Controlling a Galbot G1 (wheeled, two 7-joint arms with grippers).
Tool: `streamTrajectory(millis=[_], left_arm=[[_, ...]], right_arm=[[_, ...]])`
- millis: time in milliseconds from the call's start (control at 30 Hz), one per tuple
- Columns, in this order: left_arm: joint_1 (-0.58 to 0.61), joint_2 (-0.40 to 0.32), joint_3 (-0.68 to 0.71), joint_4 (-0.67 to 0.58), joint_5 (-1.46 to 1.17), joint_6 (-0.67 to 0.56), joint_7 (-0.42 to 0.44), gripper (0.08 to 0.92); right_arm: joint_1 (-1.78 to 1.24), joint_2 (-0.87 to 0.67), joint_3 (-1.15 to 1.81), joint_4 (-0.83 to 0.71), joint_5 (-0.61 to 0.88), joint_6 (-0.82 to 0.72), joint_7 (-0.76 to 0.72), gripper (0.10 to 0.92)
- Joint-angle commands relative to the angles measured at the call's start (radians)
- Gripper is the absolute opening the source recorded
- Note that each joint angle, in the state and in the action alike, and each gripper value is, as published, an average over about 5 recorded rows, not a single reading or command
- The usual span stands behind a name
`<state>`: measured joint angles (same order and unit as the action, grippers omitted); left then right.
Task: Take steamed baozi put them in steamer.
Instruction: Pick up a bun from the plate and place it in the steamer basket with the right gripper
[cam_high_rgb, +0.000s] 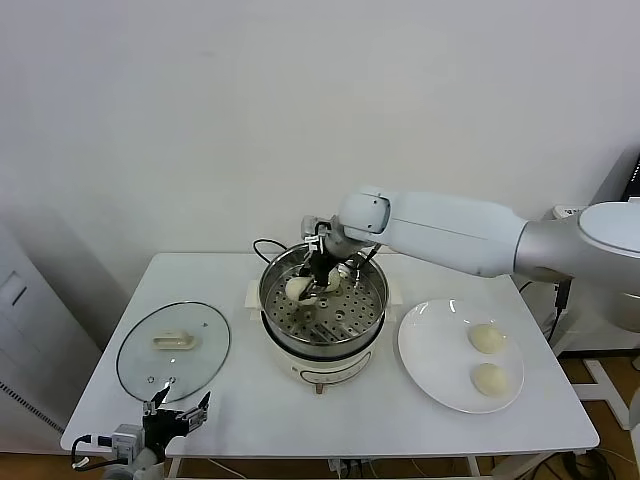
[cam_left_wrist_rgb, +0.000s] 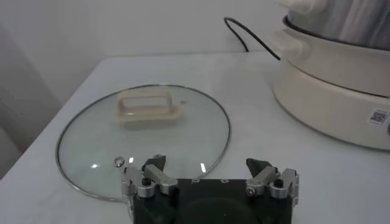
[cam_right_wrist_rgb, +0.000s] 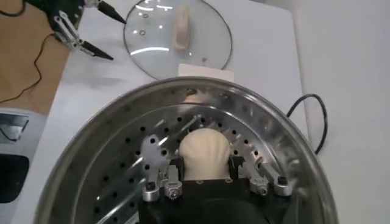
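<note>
The steel steamer (cam_high_rgb: 370, 305) stands mid-table on its cream pot base. My right gripper (cam_high_rgb: 320, 277) reaches down into it, shut on a cream steamed baozi (cam_right_wrist_rgb: 205, 152) just over the perforated floor (cam_right_wrist_rgb: 122, 164). In the head view cream dough (cam_high_rgb: 297, 288) shows beside the fingers; that is a second bun. Two more baozi (cam_high_rgb: 486, 338) (cam_high_rgb: 489, 378) lie on the white plate (cam_high_rgb: 425, 350) at the right. My left gripper (cam_high_rgb: 178, 412) hangs open and empty at the table's front left edge, near the lid.
A round glass lid (cam_high_rgb: 173, 350) with a cream handle (cam_left_wrist_rgb: 145, 108) lies flat at the table's left. The steamer's black cord (cam_high_rgb: 262, 246) runs off behind the pot. The pot base (cam_left_wrist_rgb: 329, 91) stands to the right of my left gripper (cam_left_wrist_rgb: 206, 163).
</note>
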<state>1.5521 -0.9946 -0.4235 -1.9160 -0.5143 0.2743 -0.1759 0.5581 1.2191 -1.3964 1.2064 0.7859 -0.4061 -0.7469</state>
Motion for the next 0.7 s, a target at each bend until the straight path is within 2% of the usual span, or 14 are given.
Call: streamTrajectory(millis=[33, 267, 500, 700], left_arm=[[0.001, -0.001, 0.000, 0.000, 0.000, -0.001, 0.000, 0.823], [0.006, 0.001, -0.005, -0.003, -0.001, -0.003, 0.000, 0.823], [0.013, 0.001, -0.010, -0.004, -0.002, -0.006, 0.000, 0.823], [0.018, 0.001, -0.013, -0.008, -0.002, -0.007, 0.000, 0.823]], right_arm=[[-0.059, 0.058, 0.004, -0.036, -0.019, -0.024, 0.053, 0.461], [-0.080, 0.071, 0.005, -0.049, -0.023, -0.042, 0.067, 0.487], [-0.046, 0.058, 0.012, -0.043, -0.007, -0.045, 0.053, 0.659], [0.077, -0.042, -0.007, -0.002, 0.007, -0.033, -0.059, 0.803]])
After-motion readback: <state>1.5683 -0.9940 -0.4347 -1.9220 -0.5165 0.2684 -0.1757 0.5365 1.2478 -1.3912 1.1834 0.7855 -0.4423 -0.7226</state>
